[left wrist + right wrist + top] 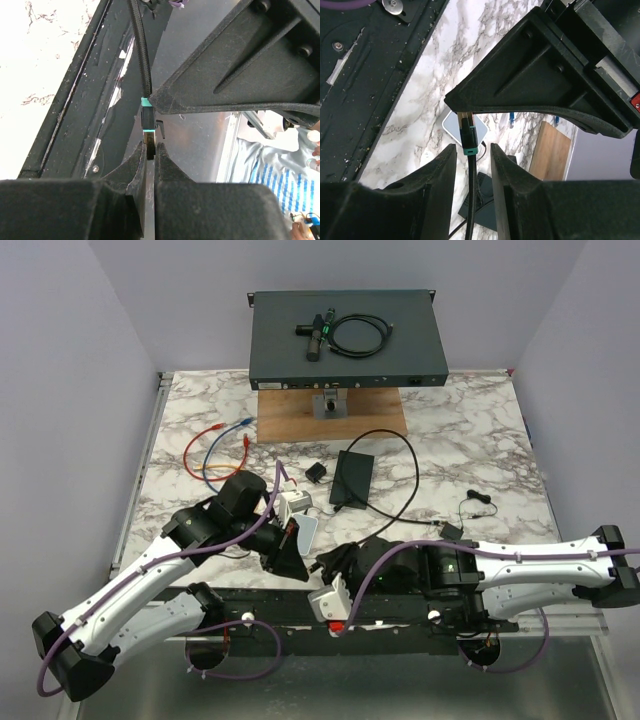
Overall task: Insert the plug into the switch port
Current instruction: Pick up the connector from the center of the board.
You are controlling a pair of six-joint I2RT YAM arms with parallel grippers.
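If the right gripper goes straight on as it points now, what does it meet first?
Probably the left gripper, just ahead, pinching the plug that sits inside the right gripper; depth unclear.

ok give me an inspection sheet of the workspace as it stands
surface: marble table, dark rail along its near edge.
job's things: switch at the far edge on a wooden board; plug held near the arm bases, well short of the switch.
clutter: black adapter brick, small black cube, white box.
grippers: left gripper shut on the plug's metal tip; right gripper open, jaws either side of the plug's rear end, not touching it.
cables: braided cable runs from the plug; red cable and blue cable lie far left.
surroundings: plain walls; blue-striped fabric beyond the table.
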